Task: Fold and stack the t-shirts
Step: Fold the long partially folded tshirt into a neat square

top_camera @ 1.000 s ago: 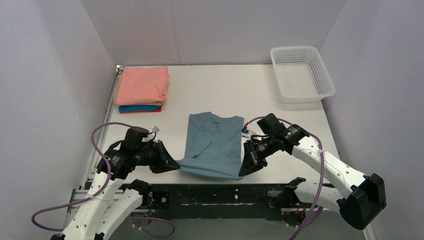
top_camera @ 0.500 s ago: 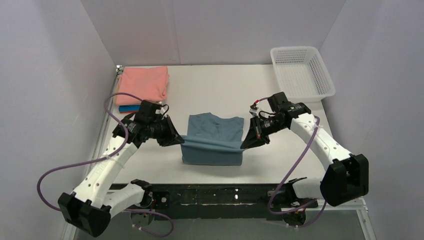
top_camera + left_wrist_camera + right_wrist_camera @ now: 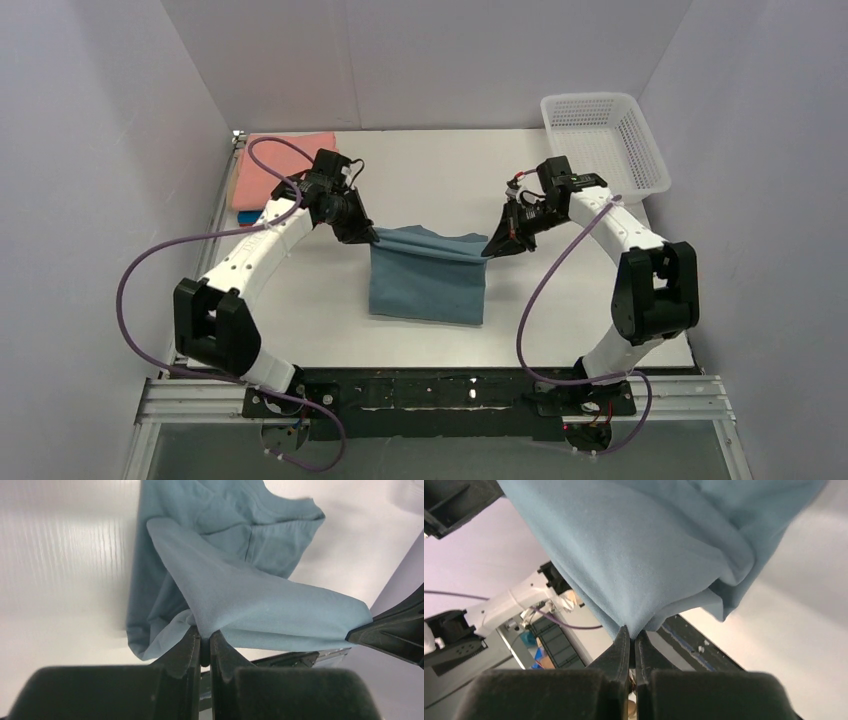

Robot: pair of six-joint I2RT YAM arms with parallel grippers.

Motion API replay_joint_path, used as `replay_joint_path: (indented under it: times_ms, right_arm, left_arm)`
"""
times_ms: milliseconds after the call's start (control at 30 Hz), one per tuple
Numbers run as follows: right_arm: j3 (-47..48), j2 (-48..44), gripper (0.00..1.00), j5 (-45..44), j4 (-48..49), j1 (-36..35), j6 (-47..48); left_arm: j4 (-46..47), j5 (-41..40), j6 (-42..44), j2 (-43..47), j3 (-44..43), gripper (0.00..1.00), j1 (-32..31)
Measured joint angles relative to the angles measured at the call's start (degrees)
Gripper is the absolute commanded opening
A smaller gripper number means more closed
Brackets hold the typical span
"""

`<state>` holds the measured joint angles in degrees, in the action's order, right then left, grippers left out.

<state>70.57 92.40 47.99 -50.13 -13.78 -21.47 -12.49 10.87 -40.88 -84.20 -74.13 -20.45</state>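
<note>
**Corners of the blue-grey t-shirt (image 3: 428, 285) pinched on both sides**

From above, the shirt sits mid-table, toward six o'clock. Its near edge is lifted and stretched between the arms, and the rest slopes down onto the table (image 3: 430, 170). The left gripper (image 3: 372, 238) grips the corner at ten o'clock of the cloth, and the right gripper (image 3: 490, 252) grips the one at two o'clock. A salmon-pink shirt (image 3: 285, 150) lies folded at ten o'clock, partly behind the left arm. A white mesh basket (image 3: 590, 98) stands at two o'clock.

At the left wrist, the fingers are clenched on a fold of blue-grey cloth (image 3: 250, 600), which drapes away toward twelve o'clock.

At the right wrist, the jaws are likewise clamped tight on a bunched corner (image 3: 649, 545), with cloth spreading upward.
</note>
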Motion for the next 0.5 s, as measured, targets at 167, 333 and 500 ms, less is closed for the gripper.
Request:
replay_joint_path:
  times_ms: [167, 333, 500]
  right_arm:
    - [2.14, 5.66, 0.01, -1.27, 3.61, 1.4, -1.49]
    - [3.13, 10.08, 0.01, -2.21, 7.08, 2.64, -2.89]
    - [5.55, 15.26, 0.39, -4.33, 8.96, 3.39, -4.37]
  left_arm:
    - [1.11, 0.26, 0.87, -7.89, -3.85, 0.0, 1.29]
    - [2.03, 1.6, 1.09, -17.42, -8.63, 0.06, 2.08]
    - [1.55, 2.19, 1.77, -25.09, -13.68, 0.61, 2.43]
